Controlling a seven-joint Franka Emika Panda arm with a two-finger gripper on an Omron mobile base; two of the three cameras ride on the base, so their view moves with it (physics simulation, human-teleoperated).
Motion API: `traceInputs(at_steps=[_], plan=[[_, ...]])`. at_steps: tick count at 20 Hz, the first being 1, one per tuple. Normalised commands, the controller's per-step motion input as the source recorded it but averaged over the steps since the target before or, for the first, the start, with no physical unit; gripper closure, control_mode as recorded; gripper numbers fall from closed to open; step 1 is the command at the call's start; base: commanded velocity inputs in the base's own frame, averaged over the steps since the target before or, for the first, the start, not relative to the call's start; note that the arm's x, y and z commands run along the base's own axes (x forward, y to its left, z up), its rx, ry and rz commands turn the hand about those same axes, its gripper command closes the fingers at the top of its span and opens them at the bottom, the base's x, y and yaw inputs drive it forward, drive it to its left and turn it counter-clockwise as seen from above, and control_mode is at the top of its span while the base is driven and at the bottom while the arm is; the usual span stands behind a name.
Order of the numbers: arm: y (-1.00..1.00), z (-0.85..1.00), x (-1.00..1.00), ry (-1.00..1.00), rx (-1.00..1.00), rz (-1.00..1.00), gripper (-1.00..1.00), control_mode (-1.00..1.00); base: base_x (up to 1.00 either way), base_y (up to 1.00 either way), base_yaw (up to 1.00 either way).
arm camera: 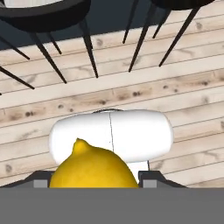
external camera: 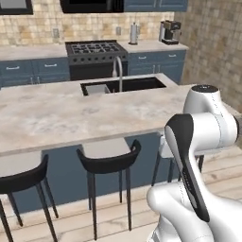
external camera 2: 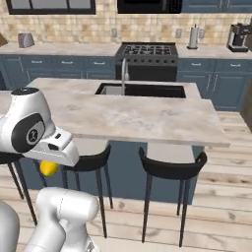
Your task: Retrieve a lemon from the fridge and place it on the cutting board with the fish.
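Note:
The bright yellow lemon (arm camera: 93, 168) sits between the two dark finger tips at the bottom of the hand view, with my gripper (arm camera: 95, 181) shut on it. In the right base view the lemon (external camera 2: 48, 168) peeks out under the white hand, low at the left and in front of the island. The hand points down at the wooden floor. The fridge, the cutting board and the fish are out of view.
A marble-topped island (external camera: 71, 116) with a sink (external camera: 124, 85) and faucet (external camera: 118, 71) stands ahead, with black bar stools (external camera 2: 170, 170) along its near side. Behind it are a stove (external camera: 94, 49), navy cabinets and a coffee machine (external camera: 170, 32). A stone wall (external camera: 217, 47) closes the right.

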Motion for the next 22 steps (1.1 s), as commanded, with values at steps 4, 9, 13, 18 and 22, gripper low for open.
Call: traceInputs(at_steps=[4,9,13,18,22], plan=[[0.0,0.0,0.0,0.0,0.0,0.0,1.0,1.0,0.63,-1.0,0.0],[0.0,0.0,0.0,0.0,0.0,0.0,1.0,1.0,0.7,-1.0,0.0],[0.0,0.0,0.0,0.0,0.0,0.0,1.0,1.0,0.7,-1.0,0.0],[0.0,0.0,0.0,0.0,0.0,0.0,1.0,1.0,0.4,-1.0,0.0],[0.0,0.0,0.0,0.0,0.0,0.0,1.0,1.0,0.29,-1.0,0.0]])
